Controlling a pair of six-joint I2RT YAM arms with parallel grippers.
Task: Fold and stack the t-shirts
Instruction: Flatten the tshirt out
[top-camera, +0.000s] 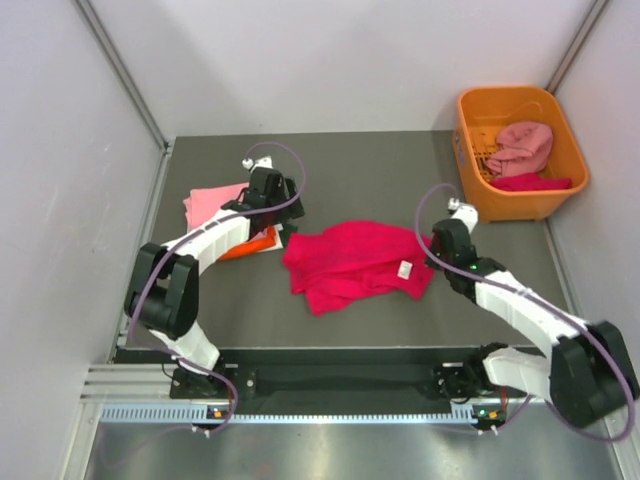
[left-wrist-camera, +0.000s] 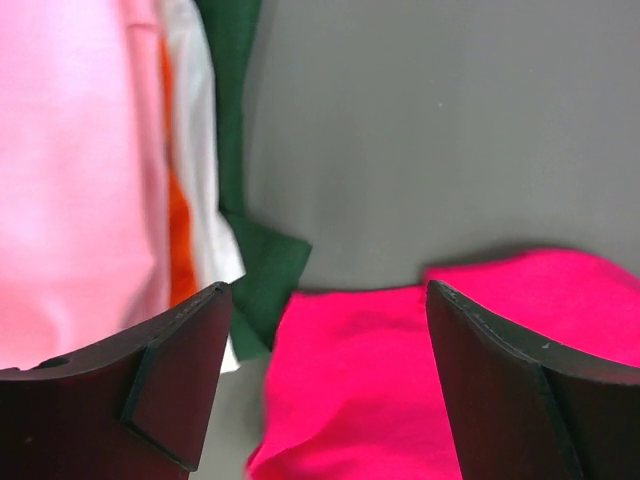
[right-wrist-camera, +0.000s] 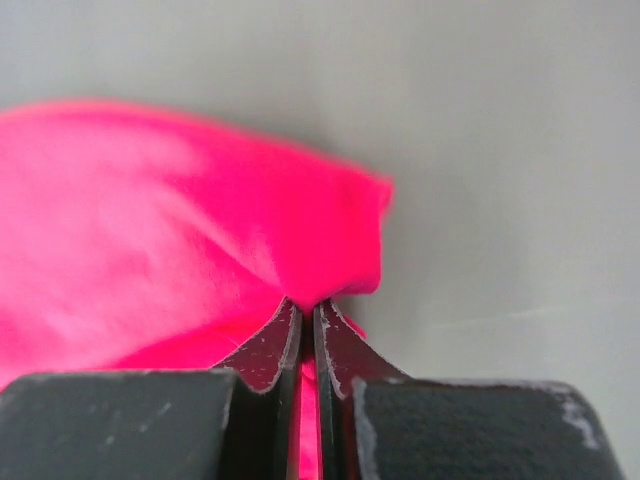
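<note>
We're pinching crimson shirt (right-wrist-camera: 150, 230) corner with right claw (right-wrist-camera: 308, 318), clamped tight on cloth. Meanwhile left claw (left-wrist-camera: 328, 292) hanging spread wide, gripping nothing, shirt's other edge lying just below it, folded stack (left-wrist-camera: 80, 180) right beside. Thinking left should be grabbing both layers, lifting level.

White arms (top-camera: 520, 300) with black joints carry lilac cables (top-camera: 275, 146); the black pincer fingers (right-wrist-camera: 268, 350) look scuffed.

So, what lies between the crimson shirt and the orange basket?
Top view: the right gripper, shut on the crimson shirt, then bare table before the orange basket.
</note>
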